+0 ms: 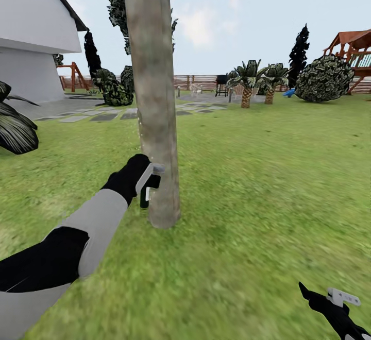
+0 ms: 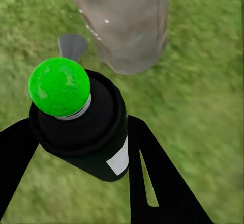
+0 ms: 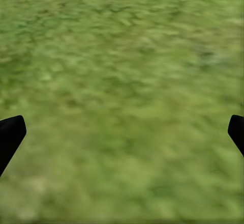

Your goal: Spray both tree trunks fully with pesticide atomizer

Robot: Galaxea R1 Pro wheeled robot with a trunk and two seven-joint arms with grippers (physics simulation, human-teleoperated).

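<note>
Left gripper (image 1: pixel 150 187) is clamped on the pesticide atomizer (image 2: pixel 84 127), a squat black can with a white label and a glossy green tip, held low beside the tree trunk (image 1: pixel 153 98) near its base on the grass (image 1: pixel 257 175). Right gripper (image 3: pixel 122 132) hangs over lawn with its jaws spread wide, holding nothing

The tree trunk (image 1: pixel 153 98) runs out of the head view's top edge, so its crown cannot be seen, and in the left wrist view the trunk (image 2: pixel 127 23) is cut off just above its foot. In the head view the sprayer (image 1: pixel 146 197) is mostly hidden behind the left gripper (image 1: pixel 149 181), with only a dark sliver showing. The right gripper (image 1: pixel 337 304) is clipped by the lower corner there, and in the right wrist view only its two dark fingertips (image 3: pixel 10 135) poke in over blurred grass (image 3: pixel 122 81). The house (image 1: pixel 33 36) is cut by the left edge.
</note>
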